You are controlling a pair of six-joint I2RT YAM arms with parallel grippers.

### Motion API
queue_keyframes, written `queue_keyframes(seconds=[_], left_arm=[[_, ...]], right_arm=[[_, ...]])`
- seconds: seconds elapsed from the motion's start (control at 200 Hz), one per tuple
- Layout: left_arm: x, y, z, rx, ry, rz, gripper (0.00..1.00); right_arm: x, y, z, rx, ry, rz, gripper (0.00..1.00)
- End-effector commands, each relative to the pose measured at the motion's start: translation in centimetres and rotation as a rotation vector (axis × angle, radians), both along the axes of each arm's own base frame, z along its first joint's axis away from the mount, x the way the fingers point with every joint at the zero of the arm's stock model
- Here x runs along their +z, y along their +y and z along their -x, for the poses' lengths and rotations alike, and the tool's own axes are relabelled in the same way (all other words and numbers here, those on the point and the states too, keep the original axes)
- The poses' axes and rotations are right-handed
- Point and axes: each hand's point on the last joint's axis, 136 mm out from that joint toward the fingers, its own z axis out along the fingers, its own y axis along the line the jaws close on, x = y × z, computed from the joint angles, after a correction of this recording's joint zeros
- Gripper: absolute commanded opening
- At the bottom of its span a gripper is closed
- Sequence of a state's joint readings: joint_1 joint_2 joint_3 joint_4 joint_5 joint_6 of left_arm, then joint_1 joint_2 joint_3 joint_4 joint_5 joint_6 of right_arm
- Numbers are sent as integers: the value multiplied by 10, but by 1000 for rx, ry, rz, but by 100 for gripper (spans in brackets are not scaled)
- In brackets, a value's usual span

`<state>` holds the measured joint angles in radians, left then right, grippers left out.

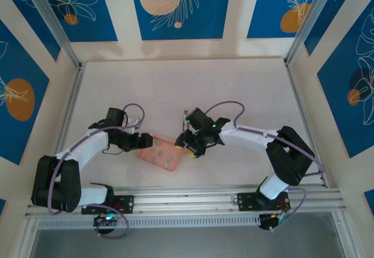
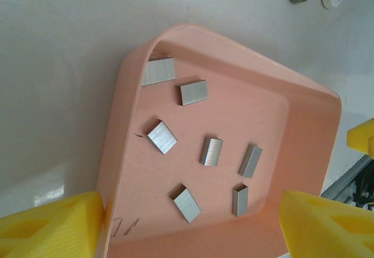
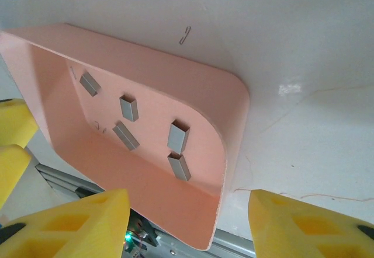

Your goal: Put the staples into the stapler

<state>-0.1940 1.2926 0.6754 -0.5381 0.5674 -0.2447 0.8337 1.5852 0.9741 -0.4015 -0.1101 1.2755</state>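
Yellow left gripper (image 2: 190,232) fingertips cropped; tray (image 2: 234,45) near corner cut off.

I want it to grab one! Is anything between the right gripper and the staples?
Only the raised wall of the pink tray, at the corner nearest the right gripper. The staples lie uncovered inside, so nothing visible blocks reaching from above.

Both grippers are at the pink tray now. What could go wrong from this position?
1. The left gripper and right gripper flank the tray closely; a nudge could tip it and scatter the staples.
2. They lie at mixed angles, one strip right by the wall, so a pinch may slip.
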Motion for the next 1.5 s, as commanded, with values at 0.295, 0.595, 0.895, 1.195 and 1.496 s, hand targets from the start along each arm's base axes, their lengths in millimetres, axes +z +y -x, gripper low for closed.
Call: queue_keyframes(seconds=[0.295,0.595,0.895,1.195,1.496], left_arm=[[19,11,-26,143,-117,-32,82],[27,32,-41,278,-181,-42,84],[32,61,-40,471,-236,-26,85],[29,78,-31,639,-283,9,85],[29,82,-29,657,-321,4,84]], right_arm=[[38,-18,9,79,-130,242,56],[72,4,8,153,-266,289,54],[67,64,7,358,-289,306,52],[34,97,7,477,-239,294,52],[15,107,-1,510,-212,271,52]])
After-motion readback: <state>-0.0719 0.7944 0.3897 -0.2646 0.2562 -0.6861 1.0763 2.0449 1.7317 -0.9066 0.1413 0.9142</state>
